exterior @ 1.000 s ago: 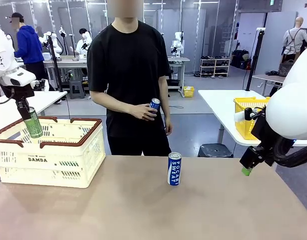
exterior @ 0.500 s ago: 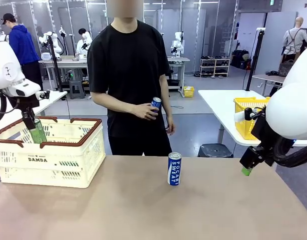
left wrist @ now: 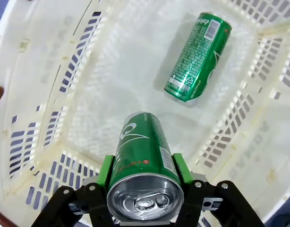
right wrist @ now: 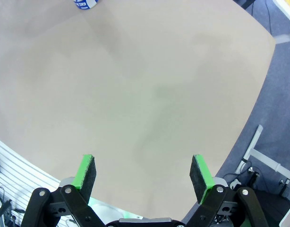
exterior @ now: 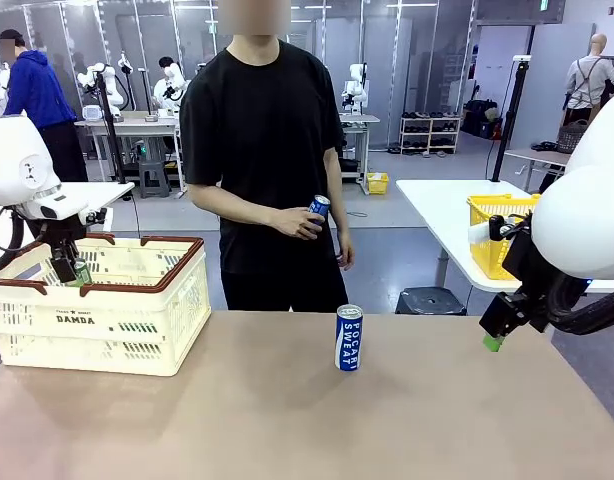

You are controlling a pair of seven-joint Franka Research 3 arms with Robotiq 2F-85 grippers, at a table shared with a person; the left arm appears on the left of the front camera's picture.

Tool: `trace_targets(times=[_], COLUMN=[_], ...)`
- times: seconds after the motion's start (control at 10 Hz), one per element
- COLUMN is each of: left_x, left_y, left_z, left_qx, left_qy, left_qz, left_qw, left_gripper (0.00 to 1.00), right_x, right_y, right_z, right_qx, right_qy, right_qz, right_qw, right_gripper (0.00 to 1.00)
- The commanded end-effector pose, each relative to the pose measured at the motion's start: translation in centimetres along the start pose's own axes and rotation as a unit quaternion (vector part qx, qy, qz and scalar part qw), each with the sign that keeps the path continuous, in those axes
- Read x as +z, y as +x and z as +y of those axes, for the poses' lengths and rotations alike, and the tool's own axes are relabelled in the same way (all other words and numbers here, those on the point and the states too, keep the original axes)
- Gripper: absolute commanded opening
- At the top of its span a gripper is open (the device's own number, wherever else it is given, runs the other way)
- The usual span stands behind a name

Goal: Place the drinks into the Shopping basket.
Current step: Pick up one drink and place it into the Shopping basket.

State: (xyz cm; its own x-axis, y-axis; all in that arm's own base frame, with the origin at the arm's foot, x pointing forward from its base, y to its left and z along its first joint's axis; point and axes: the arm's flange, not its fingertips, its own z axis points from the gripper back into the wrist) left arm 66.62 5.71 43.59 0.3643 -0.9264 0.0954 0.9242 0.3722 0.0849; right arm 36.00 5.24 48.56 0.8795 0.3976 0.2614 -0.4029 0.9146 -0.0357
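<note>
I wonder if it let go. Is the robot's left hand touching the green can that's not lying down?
Touching. In the left wrist view the left hand presses its green pads on both sides of the green can.

Inside the Shopping basket (left wrist: 46,94), one side of the floor is occupied by a lying green can (left wrist: 197,59); bare floor is left beside it, below the held green can (left wrist: 141,156). The middle of the table (exterior: 187,430) is taken by an upright Pocari Sweat can (exterior: 348,338), with open surface left around it.

Left end effector (left wrist: 141,166) points down, clamped on a green can (left wrist: 138,142); right end effector (right wrist: 144,171) hangs, jaws spread wide.
</note>
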Motion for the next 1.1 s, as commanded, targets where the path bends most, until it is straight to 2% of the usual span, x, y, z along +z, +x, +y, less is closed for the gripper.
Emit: trace_targets(times=[0.0, 0.5, 1.0], left_x=[-0.6, -3.1, -5.4], left_y=[-0.3, 0.0, -0.5], left_z=[-0.2, 0.0, 0.3], left_qx=[-0.015, -0.028, -0.028], left_qy=[0.009, 0.005, -0.017], left_qz=[-0.015, 0.022, 0.021], left_qw=[1.0, 0.999, 0.999], left_gripper=[0.59, 0.59, 0.59], right_x=[0.0, 0.0, 0.0], right_y=[-0.1, -0.1, -0.1], right_z=[-0.1, -0.1, -0.1], right_qx=[-0.001, -0.001, -0.001], right_qy=[0.002, 0.002, 0.002], right_qz=[0.0, 0.0, 0.0], right_qw=[1.0, 1.0, 1.0], right_gripper=[1.0, 1.0, 1.0])
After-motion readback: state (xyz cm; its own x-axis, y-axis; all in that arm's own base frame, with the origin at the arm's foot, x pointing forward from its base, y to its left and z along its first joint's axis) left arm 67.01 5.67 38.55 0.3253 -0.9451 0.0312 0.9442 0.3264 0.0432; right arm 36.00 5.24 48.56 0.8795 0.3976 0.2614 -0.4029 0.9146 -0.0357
